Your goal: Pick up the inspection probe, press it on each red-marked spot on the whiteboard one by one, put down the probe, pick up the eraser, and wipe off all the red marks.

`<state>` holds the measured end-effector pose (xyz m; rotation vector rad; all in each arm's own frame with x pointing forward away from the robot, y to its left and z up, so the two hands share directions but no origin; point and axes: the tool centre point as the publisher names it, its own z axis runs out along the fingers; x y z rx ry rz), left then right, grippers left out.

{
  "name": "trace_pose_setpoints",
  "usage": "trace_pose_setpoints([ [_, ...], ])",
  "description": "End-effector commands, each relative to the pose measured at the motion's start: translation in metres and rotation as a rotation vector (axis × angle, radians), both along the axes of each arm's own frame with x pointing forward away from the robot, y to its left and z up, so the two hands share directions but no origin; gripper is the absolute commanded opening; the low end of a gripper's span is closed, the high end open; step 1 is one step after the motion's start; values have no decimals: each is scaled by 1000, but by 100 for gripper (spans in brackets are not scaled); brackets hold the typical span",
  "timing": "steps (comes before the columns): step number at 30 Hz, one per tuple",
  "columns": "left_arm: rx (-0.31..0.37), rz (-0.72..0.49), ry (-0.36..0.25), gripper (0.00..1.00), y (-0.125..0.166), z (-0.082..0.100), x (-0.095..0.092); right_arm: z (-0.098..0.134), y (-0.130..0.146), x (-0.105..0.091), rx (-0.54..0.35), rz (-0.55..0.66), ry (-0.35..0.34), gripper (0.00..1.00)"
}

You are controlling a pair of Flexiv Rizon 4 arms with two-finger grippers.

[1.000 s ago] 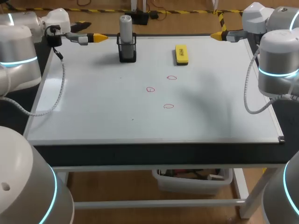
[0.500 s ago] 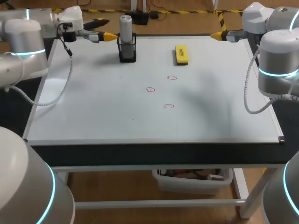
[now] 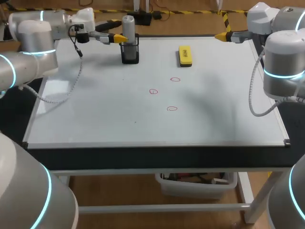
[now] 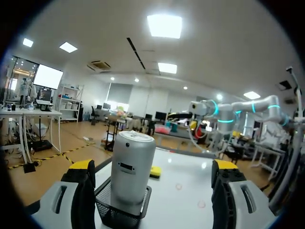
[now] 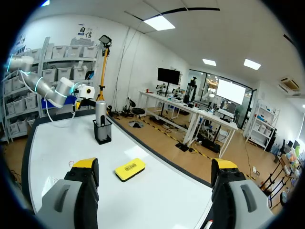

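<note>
A black mesh holder (image 3: 129, 53) stands near the far edge of the whiteboard (image 3: 95, 109) surface. The silver cylindrical inspection probe (image 3: 128, 25) stands upright inside it. A small dark rectangle shows on the probe's side, and nothing on it can be read. The left end effector (image 4: 154, 166) is level with the probe, released, with its fingers spread. The probe stands ahead between them, untouched. The yellow eraser (image 3: 185, 55) lies flat near the holder, its label too small to read. 3 red marks (image 3: 172, 109) sit mid-board. The right end effector (image 5: 155, 164) hangs released at the far right corner.
</note>
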<state>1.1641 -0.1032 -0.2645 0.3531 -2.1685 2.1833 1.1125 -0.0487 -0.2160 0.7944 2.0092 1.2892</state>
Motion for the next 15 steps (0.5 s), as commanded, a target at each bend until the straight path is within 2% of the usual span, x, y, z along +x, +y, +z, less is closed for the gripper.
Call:
trace_pose_setpoints([
  [1,-52,-187,-5,100,-11,-10,11,0,0,1,-1,1,1,100],
  [5,-69,-170,-8,100,-20,-9,16,0,0,1,-1,1,1,100],
  [11,-58,-175,-15,100,-32,-9,25,0,0,1,-1,1,1,100],
  [15,-38,-174,-17,100,-41,-7,24,0,0,1,-1,1,1,100],
])
